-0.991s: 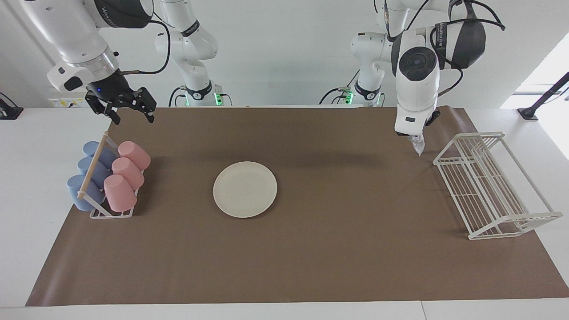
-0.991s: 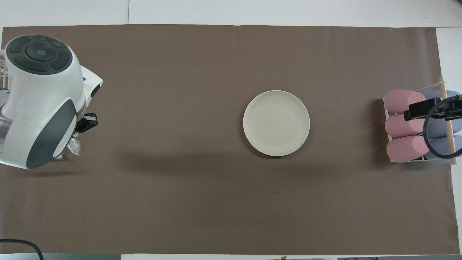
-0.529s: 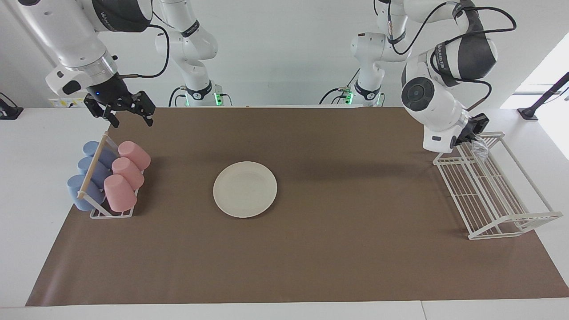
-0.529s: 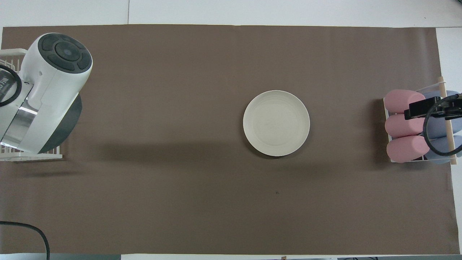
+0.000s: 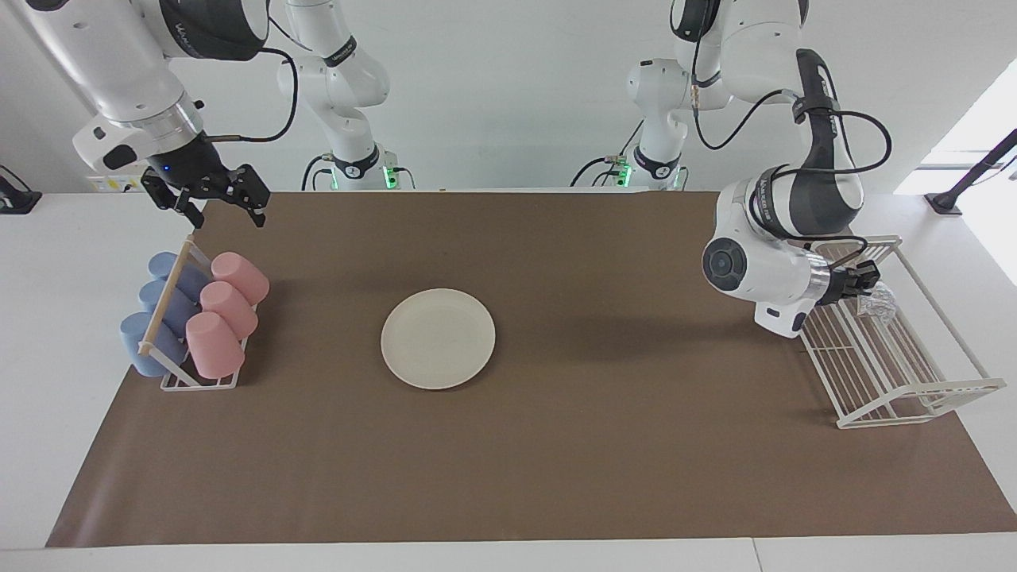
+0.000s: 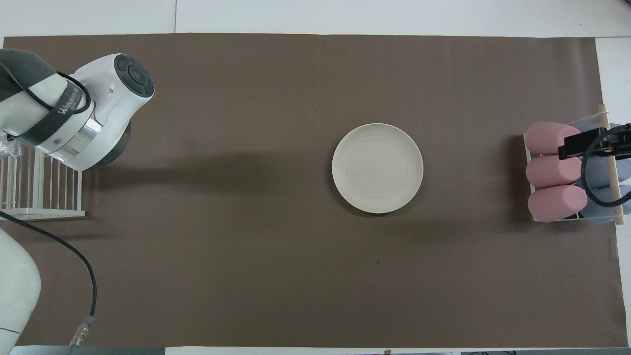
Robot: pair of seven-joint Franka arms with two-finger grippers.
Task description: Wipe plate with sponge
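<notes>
Over the white wire rack [image 5: 890, 349] at the left arm's end of the table, your left gripper [image 5: 868, 287] is turned sideways, its jaws pinched tight on the sponge [image 5: 876, 300], a small silvery, crinkly wad that hangs just above the rack's wires; you cannot tell whether it touches them. From above, that arm's wrist covers the grip, and only a glint of the sponge [image 6: 9, 147] shows at the picture's edge beside the rack [image 6: 44, 197]. Your plate [image 5: 438, 338] lies flat and bare on the brown mat [image 5: 556, 461] near the middle of the table, well apart from both grippers. Your right gripper [image 5: 219, 208] waits in the air at the right arm's end of the table, jaws spread wide and holding nothing, over about the middle of the cup rack [image 5: 191, 373]. That rack carries three pink cups [image 5: 224, 311] and three blue cups [image 5: 159, 310] lying on their sides in two rows.
</notes>
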